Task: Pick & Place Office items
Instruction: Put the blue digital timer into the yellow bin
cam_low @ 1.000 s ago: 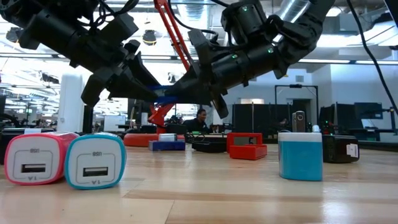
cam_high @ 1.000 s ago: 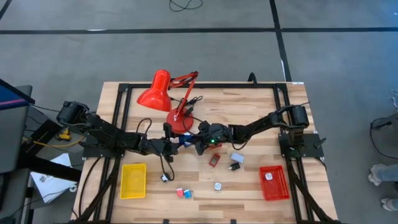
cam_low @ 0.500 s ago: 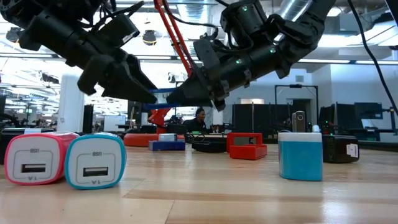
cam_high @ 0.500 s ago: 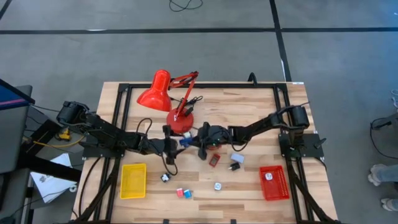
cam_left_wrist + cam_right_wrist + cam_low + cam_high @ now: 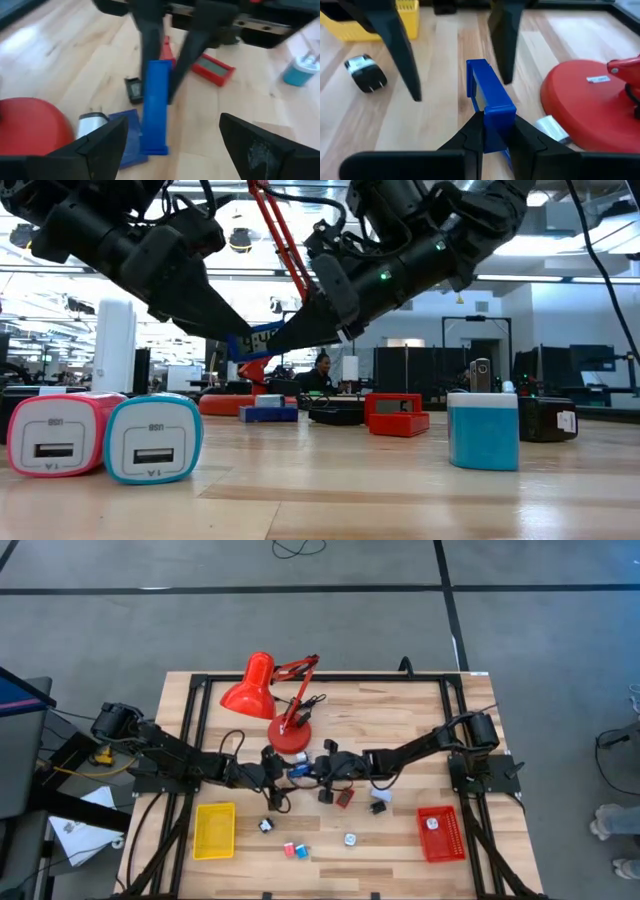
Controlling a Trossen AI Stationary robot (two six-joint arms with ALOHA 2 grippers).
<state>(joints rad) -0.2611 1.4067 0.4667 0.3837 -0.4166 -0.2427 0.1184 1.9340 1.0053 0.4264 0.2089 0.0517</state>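
From above I can't make out the blue block [image 5: 297,771]; it is a speck between the two arms. In my left wrist view its far end is visible between the right gripper's fingers [image 5: 150,30], and the red lamp base [image 5: 30,127] is cut off at the edge. The tiny items near the table's [image 5: 400,720] front edge are too small to identify.

Both arms are matte black, built of chunky jointed segments with black cables looping along them. The right arm [image 5: 420,240] carries small green indicator lights on its wrist housing. Each gripper's fingers [image 5: 105,145] are dark, flat, tapering blades with a finely textured surface.
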